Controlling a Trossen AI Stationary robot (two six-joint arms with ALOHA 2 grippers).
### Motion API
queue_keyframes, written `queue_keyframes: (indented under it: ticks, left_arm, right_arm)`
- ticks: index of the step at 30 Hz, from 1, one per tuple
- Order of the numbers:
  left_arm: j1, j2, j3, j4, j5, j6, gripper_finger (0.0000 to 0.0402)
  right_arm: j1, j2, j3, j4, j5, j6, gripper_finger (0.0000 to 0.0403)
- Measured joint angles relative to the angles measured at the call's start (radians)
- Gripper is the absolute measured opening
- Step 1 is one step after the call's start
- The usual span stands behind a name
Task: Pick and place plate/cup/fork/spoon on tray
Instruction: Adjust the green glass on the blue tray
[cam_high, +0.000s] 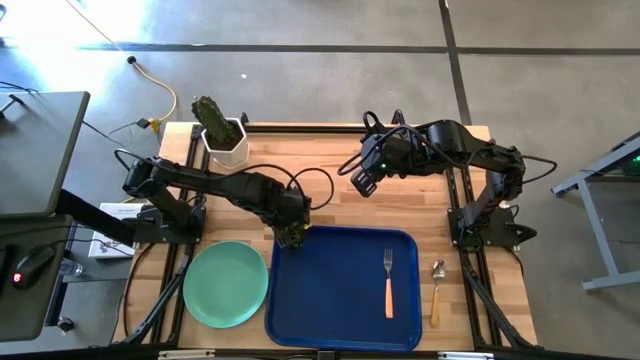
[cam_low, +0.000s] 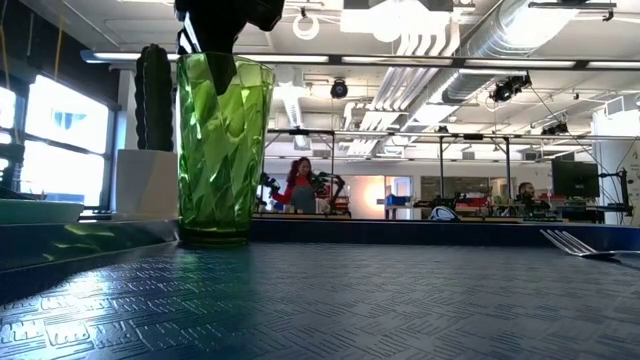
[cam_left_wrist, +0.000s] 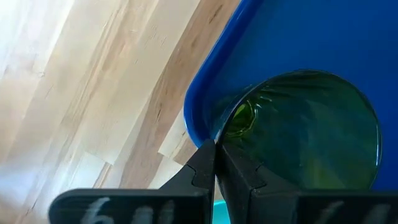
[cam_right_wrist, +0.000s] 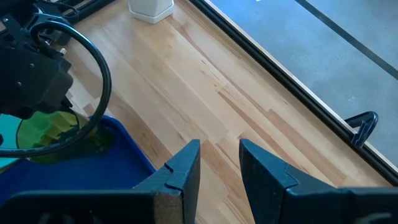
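Jaws of the left gripper are pinched on the rim of the cup, which stands upright in the tray's far left corner, its base on the tray floor in the low view; the right gripper hangs above the bare counter beyond the tray, well apart from everything, its jaws spread with a clear gap between them. Largest on the counter is the blue tray, lying at the near edge in the middle. Just beside it on the left lies the plate, flat on the wood and close to the tray's rim. A cactus in a white pot stands at the far left corner of the counter. The fork lies inside the tray toward its right side, tines pointing away. The spoon lies on the counter just right of the tray, outside it.
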Motion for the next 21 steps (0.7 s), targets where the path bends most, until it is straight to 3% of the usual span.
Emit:
queue_keyframes:
  ticks: [10, 21]
  left_arm:
    - [0.000, 0.000, 0.000, 0.000, 0.002, 0.009, 0.0013]
    - [0.000, 0.000, 0.000, 0.002, 0.002, 0.018, 0.0064]
  right_arm:
    - [0.000, 0.000, 0.000, 0.000, 0.000, 0.000, 0.0103]
    - [0.000, 0.000, 0.000, 0.000, 0.000, 0.000, 0.0103]
